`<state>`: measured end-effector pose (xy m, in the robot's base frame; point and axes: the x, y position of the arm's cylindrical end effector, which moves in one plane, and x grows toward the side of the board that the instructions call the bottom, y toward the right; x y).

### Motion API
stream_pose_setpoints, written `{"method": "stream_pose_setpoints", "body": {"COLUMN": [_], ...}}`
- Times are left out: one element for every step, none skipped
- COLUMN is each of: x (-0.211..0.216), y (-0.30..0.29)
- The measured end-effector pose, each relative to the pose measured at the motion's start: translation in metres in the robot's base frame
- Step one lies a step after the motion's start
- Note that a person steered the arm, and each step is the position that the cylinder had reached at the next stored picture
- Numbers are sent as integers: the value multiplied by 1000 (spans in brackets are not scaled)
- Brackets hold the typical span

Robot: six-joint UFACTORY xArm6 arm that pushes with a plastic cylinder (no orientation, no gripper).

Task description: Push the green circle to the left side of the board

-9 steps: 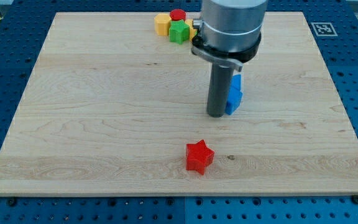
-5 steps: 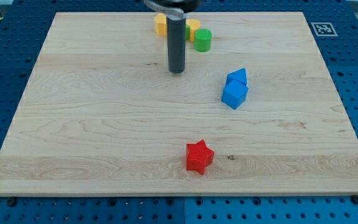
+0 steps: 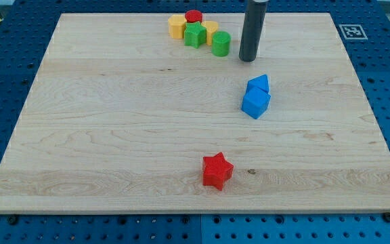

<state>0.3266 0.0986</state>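
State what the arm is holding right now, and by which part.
Nothing is held. I end in a bare rod; my tip stands on the board just to the view's right of the green circle, apart from it with a small gap.

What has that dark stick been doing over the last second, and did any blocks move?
My tip swung from beside the blue blocks to the cluster's front, and now stands just right of the green circle. The two blue blocks moved slightly to the back right; the red star stayed put.
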Motion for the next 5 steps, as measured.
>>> {"method": "stream_pose_setpoints", "body": {"x": [-4,-19,-28,-29,-28], "y": [0,0,0,-12,-66]}}
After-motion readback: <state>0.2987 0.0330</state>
